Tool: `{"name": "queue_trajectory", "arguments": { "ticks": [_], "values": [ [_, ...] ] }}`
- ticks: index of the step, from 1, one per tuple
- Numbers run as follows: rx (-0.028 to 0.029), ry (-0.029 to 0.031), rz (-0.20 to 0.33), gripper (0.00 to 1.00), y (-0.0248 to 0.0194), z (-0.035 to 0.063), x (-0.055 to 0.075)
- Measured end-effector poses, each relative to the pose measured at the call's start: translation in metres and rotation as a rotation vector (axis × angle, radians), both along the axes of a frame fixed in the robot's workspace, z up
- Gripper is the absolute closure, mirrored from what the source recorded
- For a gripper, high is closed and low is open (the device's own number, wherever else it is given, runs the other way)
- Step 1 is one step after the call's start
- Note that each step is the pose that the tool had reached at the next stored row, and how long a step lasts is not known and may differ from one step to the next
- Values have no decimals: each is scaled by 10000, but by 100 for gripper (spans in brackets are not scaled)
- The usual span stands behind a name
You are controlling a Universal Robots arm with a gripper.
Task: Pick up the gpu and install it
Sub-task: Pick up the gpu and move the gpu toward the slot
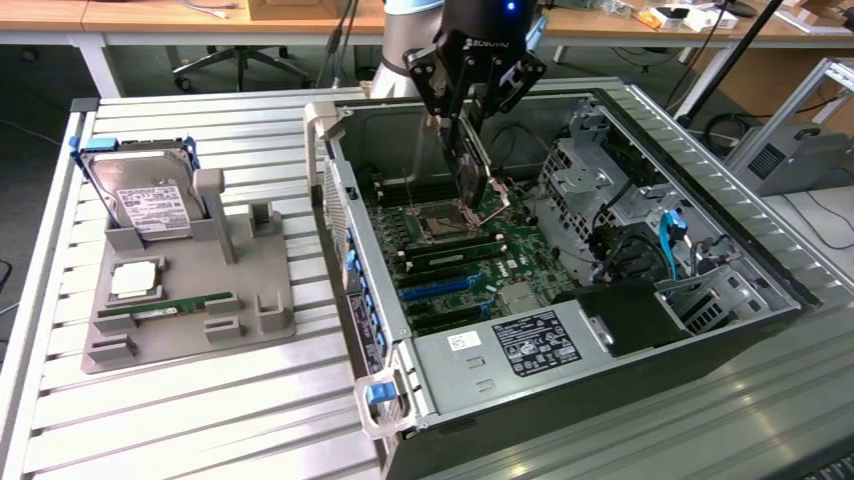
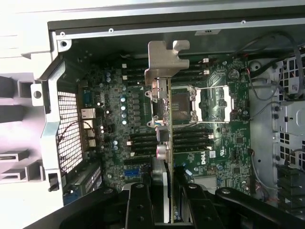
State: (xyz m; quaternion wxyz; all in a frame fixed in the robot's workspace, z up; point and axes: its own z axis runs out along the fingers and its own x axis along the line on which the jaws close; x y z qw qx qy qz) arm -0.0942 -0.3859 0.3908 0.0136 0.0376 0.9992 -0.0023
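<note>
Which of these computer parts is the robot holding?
The gpu, the thin dark card edge-on in the gripper over the open case; the hard drive and memory stick sit on the grey holder.

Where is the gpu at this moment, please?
The gpu hangs edge-on in the gripper's jaws inside the open case, over the motherboard, near the CPU socket, at the exterior view's centre.

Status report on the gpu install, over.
Gripper: jaws shut on gpu. Held upright over motherboard inside open case, not seated. CPU socket beneath; nothing loose seen in the way.
</note>
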Motion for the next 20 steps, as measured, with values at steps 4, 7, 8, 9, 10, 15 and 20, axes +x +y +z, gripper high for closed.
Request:
{"name": "queue_trajectory", "arguments": {
  "ticks": [4,7,8,9,10,15,20],
  "values": [
    [-1,0,1,70,0,-26,5],
    [-1,0,0,70,0,-52,10],
    [-1,0,0,70,0,-62,12],
    [-1,0,0,70,0,-69,13],
    [-1,0,1,70,0,-80,16],
    [-4,0,1,70,0,-124,27],
    [-39,0,0,70,0,-200,63]
  ]
}}
